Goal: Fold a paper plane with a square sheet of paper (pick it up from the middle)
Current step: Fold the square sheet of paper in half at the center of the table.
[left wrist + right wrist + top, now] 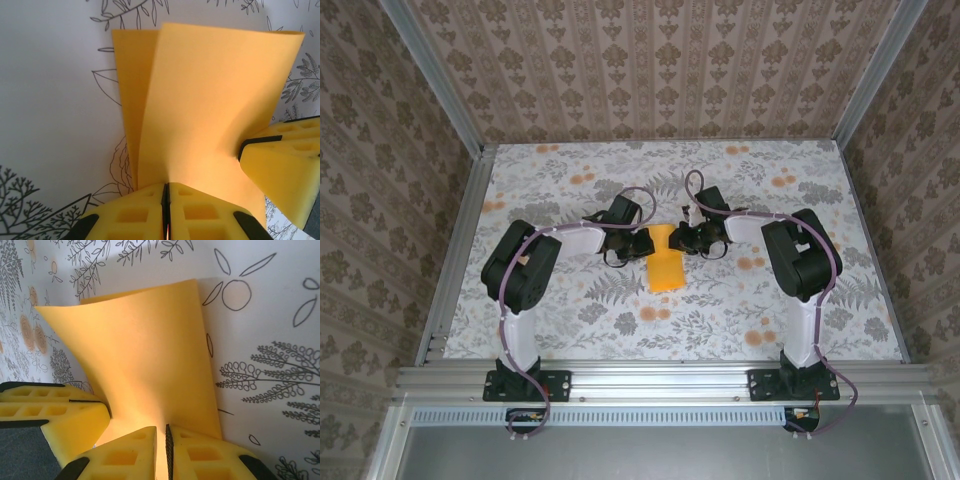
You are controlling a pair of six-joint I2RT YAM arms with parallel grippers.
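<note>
left gripper (166, 194): jaws together, pinching the orange sheet of paper (210, 100) at its long left edge | right gripper (161, 435): jaws together, pinching the same sheet from the opposite side | sheet: bent double, between both grippers over the middle of the floral table (570, 320)

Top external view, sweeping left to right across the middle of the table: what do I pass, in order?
left arm's elbow → left end effector → orange-yellow sheet of paper, pinched from both sides → right end effector → right arm's elbow
</note>
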